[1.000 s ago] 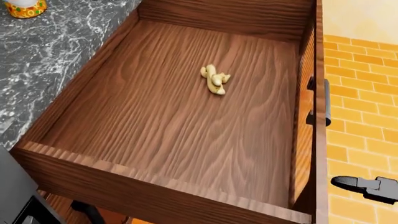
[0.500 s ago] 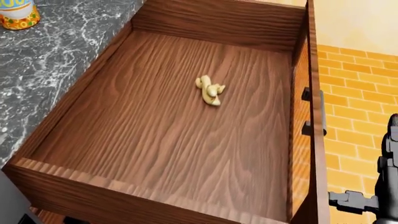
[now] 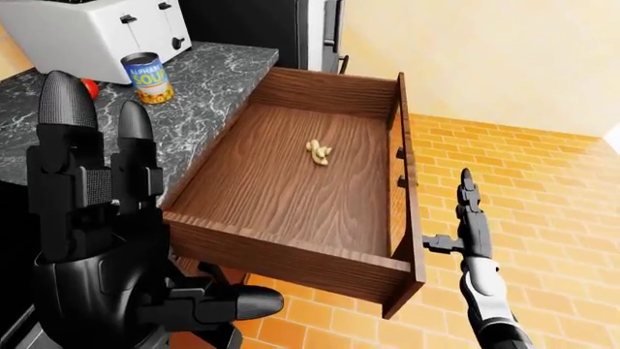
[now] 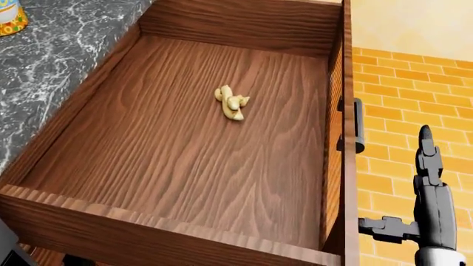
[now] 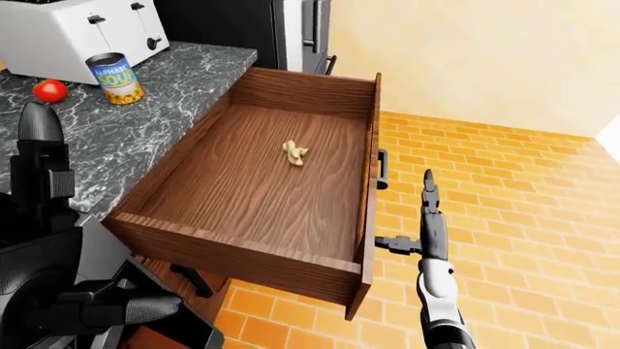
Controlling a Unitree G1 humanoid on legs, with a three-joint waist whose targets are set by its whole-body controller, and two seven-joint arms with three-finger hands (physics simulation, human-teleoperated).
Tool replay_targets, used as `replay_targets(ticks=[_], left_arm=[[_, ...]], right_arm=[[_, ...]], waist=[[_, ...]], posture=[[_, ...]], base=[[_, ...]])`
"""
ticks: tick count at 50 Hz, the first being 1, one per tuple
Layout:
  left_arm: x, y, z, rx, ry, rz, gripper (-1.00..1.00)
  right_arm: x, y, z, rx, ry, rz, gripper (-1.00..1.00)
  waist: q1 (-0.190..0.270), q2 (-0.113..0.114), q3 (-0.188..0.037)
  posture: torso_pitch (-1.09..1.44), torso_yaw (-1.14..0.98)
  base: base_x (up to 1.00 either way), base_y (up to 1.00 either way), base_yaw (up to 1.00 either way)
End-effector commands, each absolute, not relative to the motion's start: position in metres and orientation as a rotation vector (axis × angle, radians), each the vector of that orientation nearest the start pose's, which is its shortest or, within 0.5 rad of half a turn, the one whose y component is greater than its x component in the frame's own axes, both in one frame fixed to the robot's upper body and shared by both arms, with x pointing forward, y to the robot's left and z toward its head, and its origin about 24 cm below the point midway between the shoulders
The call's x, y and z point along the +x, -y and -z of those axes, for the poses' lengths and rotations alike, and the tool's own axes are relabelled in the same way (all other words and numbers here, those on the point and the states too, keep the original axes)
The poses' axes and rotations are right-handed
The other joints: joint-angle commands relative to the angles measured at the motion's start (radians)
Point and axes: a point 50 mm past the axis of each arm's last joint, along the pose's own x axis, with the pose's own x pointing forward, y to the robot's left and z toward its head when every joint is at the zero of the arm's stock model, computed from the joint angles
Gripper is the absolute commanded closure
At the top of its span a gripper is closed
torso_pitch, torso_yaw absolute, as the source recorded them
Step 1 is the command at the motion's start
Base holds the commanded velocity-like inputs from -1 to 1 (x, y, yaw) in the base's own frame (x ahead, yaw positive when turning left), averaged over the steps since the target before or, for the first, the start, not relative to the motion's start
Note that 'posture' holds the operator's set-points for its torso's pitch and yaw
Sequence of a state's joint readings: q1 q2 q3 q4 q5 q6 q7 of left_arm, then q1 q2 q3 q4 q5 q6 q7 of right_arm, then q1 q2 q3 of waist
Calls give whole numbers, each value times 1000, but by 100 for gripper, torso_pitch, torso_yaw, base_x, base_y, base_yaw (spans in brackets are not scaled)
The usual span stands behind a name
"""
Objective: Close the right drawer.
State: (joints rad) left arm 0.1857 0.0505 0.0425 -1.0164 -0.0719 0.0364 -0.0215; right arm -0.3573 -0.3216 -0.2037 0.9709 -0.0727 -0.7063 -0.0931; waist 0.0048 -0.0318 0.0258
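The right drawer (image 4: 155,166) stands pulled far out of the counter, a brown wooden box with a small yellow peanut-like piece (image 4: 231,103) on its floor. Its front panel (image 3: 409,196) carries a dark bar handle (image 4: 357,126) on the outer face. My right hand (image 4: 410,183) is open, fingers pointing up and thumb out toward the panel, just right of the drawer front and below the handle, with a small gap to the wood. My left hand (image 3: 145,211) is raised at the left of the left-eye view, fingers spread, holding nothing.
A marble counter (image 3: 194,94) runs left of the drawer with a soup can (image 3: 147,76), a white toaster (image 3: 97,33) and a tomato (image 5: 49,90). A black appliance (image 3: 262,29) stands beyond it. Orange brick floor (image 3: 543,182) lies to the right.
My right hand rose from low at the right edge and now stands upright beside the drawer front. The head view slid, so the drawer sits further left in it.
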Motion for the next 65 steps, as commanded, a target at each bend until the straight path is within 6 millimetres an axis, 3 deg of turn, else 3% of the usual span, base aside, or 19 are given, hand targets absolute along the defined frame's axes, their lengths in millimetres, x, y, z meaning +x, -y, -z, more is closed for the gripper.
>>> replay_targets(ticks=[1, 36, 45, 65], left_arm=[[144, -160, -225, 37, 861, 1, -100], [144, -160, -225, 37, 860, 0, -100], [144, -160, -225, 37, 861, 1, -100], [144, -161, -226, 37, 860, -2, -100]], right_arm=[[297, 248, -34, -331, 226, 146, -100], [326, 207, -57, -352, 256, -12, -100], [333, 188, -55, -358, 253, -74, -100], [342, 166, -58, -381, 252, -155, -100]], waist=[[7, -5, -17], [0, 1, -19], [-1, 3, -18], [4, 6, -15]], posture=[[0, 0], [0, 0], [0, 0], [0, 0]], base=[[0, 0, 0], [0, 0, 0], [0, 0, 0], [0, 0, 0]])
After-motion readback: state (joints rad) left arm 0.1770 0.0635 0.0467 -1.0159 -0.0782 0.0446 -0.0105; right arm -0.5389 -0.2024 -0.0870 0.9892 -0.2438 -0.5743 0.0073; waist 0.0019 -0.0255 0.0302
